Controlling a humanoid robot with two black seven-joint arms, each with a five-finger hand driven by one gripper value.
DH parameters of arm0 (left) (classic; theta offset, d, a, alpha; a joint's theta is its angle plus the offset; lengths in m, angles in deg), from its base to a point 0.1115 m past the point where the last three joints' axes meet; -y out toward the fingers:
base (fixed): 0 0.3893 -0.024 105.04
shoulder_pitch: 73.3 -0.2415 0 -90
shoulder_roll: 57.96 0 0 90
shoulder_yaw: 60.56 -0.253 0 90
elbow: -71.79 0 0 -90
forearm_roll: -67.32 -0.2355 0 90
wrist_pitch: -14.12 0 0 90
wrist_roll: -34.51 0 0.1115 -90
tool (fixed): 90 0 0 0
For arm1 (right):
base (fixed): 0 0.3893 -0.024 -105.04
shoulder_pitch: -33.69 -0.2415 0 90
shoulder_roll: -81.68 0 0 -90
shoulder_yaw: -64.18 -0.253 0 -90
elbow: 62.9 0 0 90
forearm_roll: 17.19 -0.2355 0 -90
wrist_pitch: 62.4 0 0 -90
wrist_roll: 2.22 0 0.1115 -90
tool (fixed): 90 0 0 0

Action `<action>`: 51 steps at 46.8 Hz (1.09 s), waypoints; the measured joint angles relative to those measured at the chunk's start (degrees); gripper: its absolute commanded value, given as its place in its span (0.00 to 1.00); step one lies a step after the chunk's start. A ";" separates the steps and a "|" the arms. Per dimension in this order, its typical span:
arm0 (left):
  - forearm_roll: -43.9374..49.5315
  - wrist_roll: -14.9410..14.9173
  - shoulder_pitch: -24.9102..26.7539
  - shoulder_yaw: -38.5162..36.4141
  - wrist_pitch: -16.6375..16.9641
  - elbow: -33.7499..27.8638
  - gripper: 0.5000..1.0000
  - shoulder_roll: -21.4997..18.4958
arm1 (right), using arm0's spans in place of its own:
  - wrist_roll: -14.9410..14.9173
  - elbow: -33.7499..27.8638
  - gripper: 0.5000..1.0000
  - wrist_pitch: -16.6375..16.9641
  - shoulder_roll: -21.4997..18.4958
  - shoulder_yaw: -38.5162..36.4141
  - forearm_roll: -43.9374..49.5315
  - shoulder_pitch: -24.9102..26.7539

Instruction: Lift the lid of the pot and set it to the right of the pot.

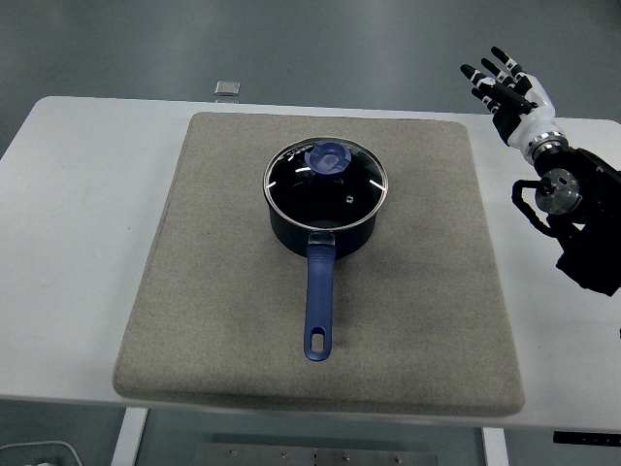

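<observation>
The lid [327, 173] sat shut on the pot [320, 228], in the middle of the mat [213, 291]. The right hand [503, 85] was far right, well apart, fingers spread and holding nothing. The reach had not begun; next it must grab the knob [328, 156].

Right robot hand [503, 85] raised at far right, fingers spread, holding nothing. Well left of it and nearer: dark blue saucepan [320, 216] on grey mat [223, 291], glass lid [327, 178] with blue knob [328, 158] on, handle [320, 306] toward near tabletop [78, 223] edge.
</observation>
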 measured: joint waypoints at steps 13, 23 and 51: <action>0.02 0.01 -0.05 0.19 -0.01 0.22 1.00 0.04 | 0.00 0.00 0.86 0.03 0.76 0.11 0.00 -0.07; 0.02 0.01 -0.04 0.16 -0.02 0.31 1.00 0.03 | 0.00 0.00 0.86 -0.01 0.78 0.12 0.00 -0.07; -0.02 0.01 -0.03 0.11 -0.14 0.48 1.00 0.02 | 0.00 -0.01 0.86 -0.01 0.86 0.12 0.04 -0.15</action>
